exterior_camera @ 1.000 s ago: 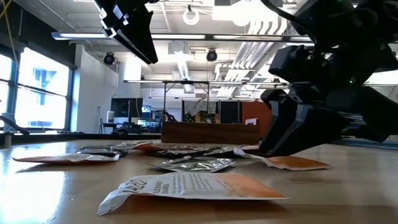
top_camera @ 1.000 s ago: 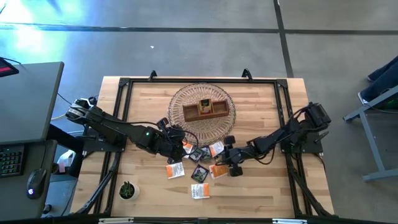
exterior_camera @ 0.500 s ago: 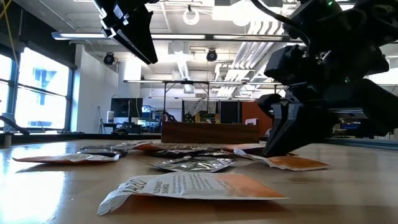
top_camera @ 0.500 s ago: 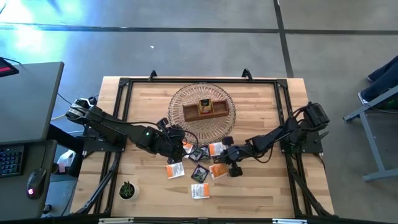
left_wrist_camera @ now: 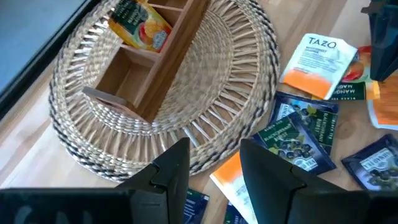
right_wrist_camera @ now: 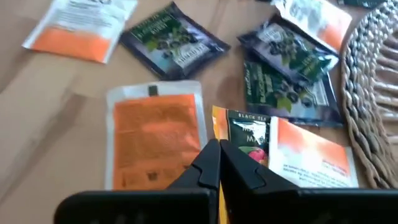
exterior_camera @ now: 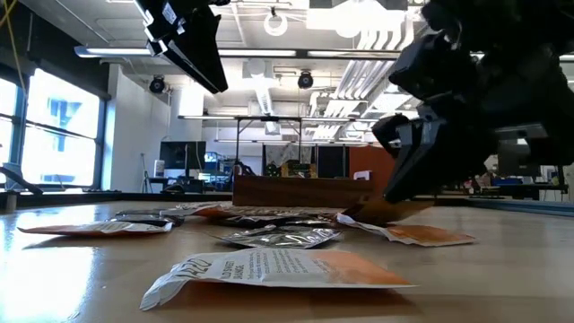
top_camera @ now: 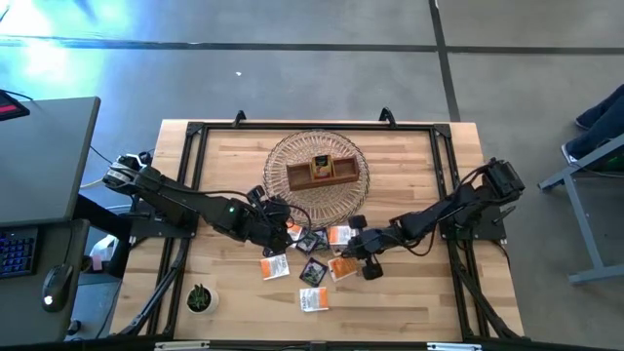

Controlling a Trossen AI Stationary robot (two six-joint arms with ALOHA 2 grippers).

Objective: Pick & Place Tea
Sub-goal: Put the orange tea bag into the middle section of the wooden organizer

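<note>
Presently the right gripper (top_camera: 355, 252) is working just in front of the wicker basket (top_camera: 283, 156), its fingers clenched on the edge of an orange-and-black tea sachet (right_wrist_camera: 245, 134); the low view shows that sachet (exterior_camera: 381, 211) tilting up off the table. The left gripper (top_camera: 278, 216) is hovering at the basket's near rim, fingers (left_wrist_camera: 171, 168) parted and grasping nothing. The remaining sachets are lying scattered on the table in front of the basket, among them a plain orange one (right_wrist_camera: 155, 140) just beside the gripped sachet and dark purple ones (right_wrist_camera: 171, 37) nearer the basket. One sachet (left_wrist_camera: 137, 22) is already sitting in the middle compartment of the wooden box (left_wrist_camera: 146, 74) inside the basket.

Judgement: the grip is only on a thin edge, so the lift should be slow and straight up, clearing the neighbouring sachets before swinging over the basket rim toward the box.
</note>
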